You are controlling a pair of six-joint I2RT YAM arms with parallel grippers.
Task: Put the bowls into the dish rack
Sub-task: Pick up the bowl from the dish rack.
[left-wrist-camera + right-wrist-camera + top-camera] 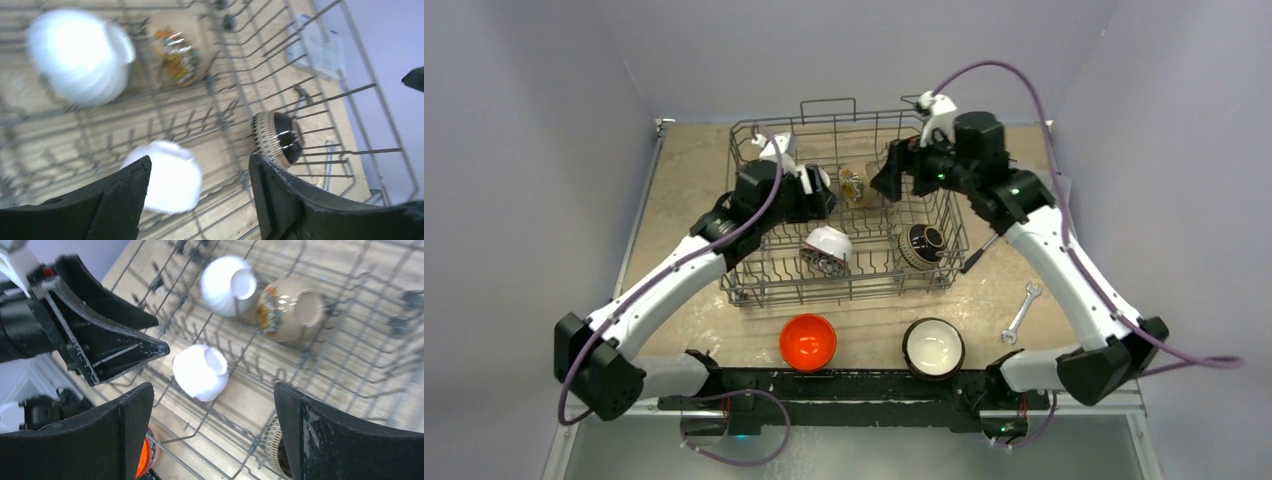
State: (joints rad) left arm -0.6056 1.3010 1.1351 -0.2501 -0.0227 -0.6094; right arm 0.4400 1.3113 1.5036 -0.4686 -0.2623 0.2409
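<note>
Left gripper point(817, 193) spread, empty, over upper-left of dish rack point(749, 280). White bowl point(827, 243) inside lies tipped on its side, likely to drain. Orange bowl point(808, 341) and cream-lined bowl point(933, 347) lower centre, not yet loaded. Right gripper point(891, 178) spread, empty, upper centre

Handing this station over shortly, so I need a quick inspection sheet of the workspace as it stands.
Surface: beige wood-grain tabletop.
Job's things: dish rack holds a white bowl, a second white bowl, a cream patterned bowl and a dark ribbed bowl; orange bowl and dark bowl with cream inside sit on the table in front.
Clutter: wrench right of the rack.
Grippers: left tool and right tool open, empty, above the rack.
Cables: purple cables loop off both arms.
Surroundings: pale lilac walls.
</note>
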